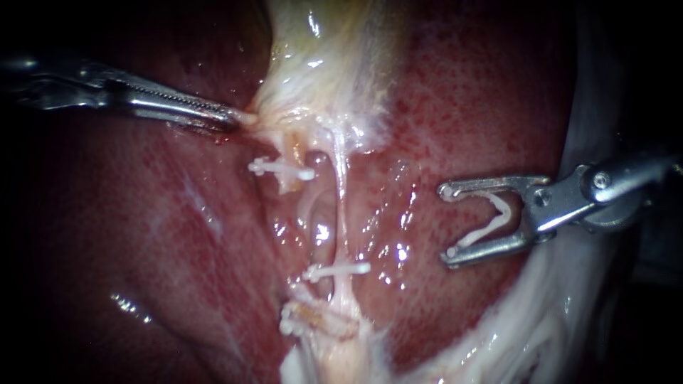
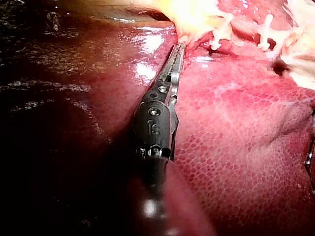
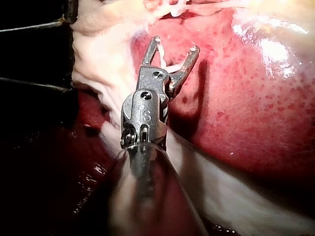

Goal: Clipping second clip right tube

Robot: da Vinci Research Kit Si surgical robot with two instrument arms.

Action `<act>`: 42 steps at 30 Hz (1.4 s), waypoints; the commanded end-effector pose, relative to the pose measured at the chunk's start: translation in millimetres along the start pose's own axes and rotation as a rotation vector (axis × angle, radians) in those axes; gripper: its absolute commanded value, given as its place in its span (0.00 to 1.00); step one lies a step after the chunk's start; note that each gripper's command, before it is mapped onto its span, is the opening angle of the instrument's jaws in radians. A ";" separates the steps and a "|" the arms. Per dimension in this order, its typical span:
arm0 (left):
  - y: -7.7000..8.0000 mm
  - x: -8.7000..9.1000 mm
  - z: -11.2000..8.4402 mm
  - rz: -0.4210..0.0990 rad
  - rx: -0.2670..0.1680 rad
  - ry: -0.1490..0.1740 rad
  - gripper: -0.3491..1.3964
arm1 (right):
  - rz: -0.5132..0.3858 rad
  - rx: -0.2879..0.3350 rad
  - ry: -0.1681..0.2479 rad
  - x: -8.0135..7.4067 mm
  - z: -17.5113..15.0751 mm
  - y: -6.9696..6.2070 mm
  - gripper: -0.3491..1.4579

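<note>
- Your left instrument [image 1: 231,117], 10 o'clock: pincer clamped on pale tissue [image 1: 299,107].
- Right tube [image 1: 341,185], centre, carries one clip [image 1: 338,271] toward 6.
- Your right instrument [image 1: 448,224], 3 o'clock: pincer spread, gripping second clip [image 1: 491,224], well apart from tube. Placement left.

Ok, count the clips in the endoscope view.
4: top clip left of the tube; middle clip across it; bottom clip, half buried; loaded clip in the right tool. Others may be hidden.
</note>
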 end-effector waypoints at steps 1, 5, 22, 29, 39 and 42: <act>0.1 0.2 -0.3 -0.018 -0.015 -0.001 0.00 | -0.001 0.001 0.000 0.0 0.0 0.0 0.47; 0.6 1.8 -2.1 -0.086 -0.030 -0.002 0.00 | -0.001 0.000 0.000 0.2 0.1 -0.1 0.47; 1.6 4.9 -6.5 -0.158 -0.050 -0.032 0.00 | 0.245 0.113 0.031 2.8 6.8 0.1 0.47; 2.3 5.7 -7.3 -0.168 -0.058 -0.033 0.00 | 0.329 0.118 0.033 3.0 10.5 1.3 0.47; 2.6 6.2 -7.7 -0.170 -0.058 -0.033 0.00 | 0.389 0.142 0.027 -0.3 14.9 2.1 0.47; 2.6 6.2 -7.7 -0.170 -0.058 -0.033 0.00 | 0.415 0.170 0.042 -0.6 15.9 2.0 0.47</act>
